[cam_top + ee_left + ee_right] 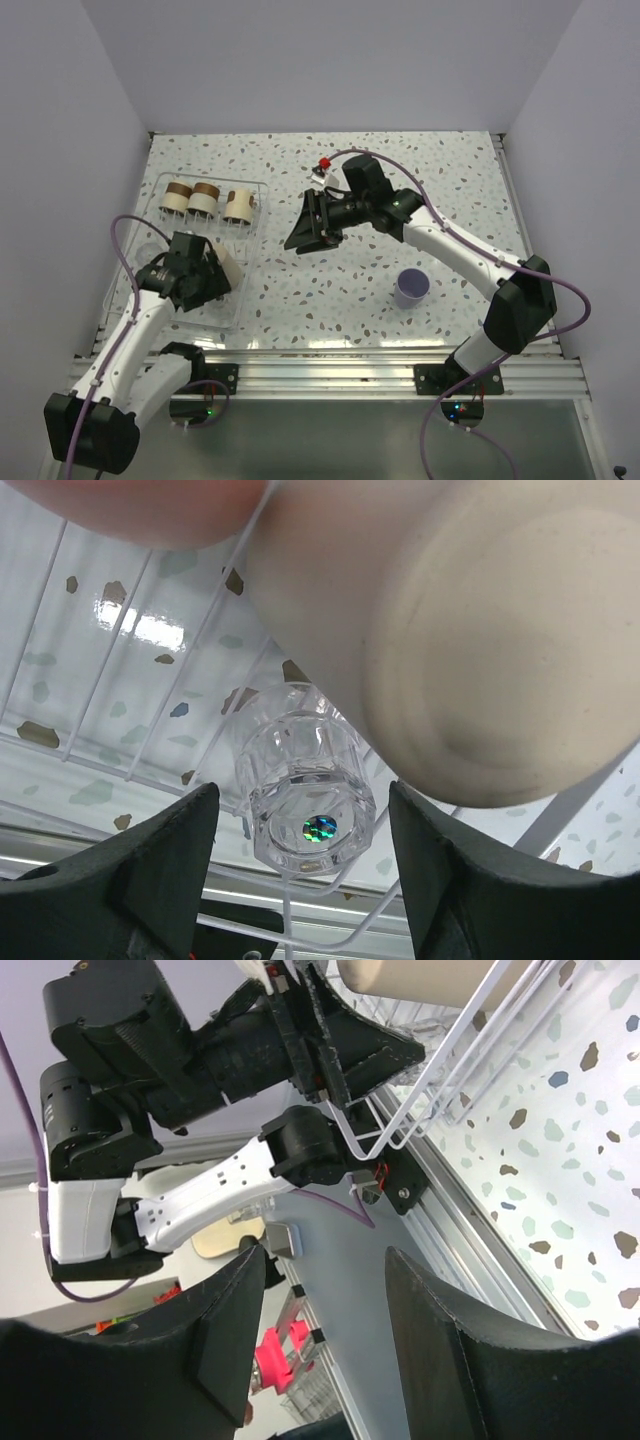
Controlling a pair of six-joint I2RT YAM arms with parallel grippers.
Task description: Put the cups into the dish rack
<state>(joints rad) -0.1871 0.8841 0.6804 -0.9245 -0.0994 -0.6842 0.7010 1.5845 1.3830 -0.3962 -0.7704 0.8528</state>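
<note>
Left claw (300, 790): over the near half of the dish rack (240, 312), fingers (150, 870) spread wide, nothing gripped between them.
Beige cup (226, 266): tipped on its side over the rack's white wire grid (120, 650), just beside the left claw. Its round base fills the upper right of the left wrist view. Whether it touches a finger cannot be told.
Clear cup (305, 795): on the wire grid inside the rack, seen through the gap between the left claw's fingers, its thick base turned toward the wrist camera.
Banded cups (205, 198): three cream tumblers with brown bands, side by side in a row along the far end of the rack.
Lavender cup (411, 287): upright on the speckled bench (470, 180), mouth up, well apart from the rack and near the right arm's forearm.
Right claw (297, 222): above the bare middle of the bench, to the right of the rack, pointing toward it. Its fingers are apart and it carries nothing.
Dish rack: on the left side of the bench, in front of the left arm.
</note>
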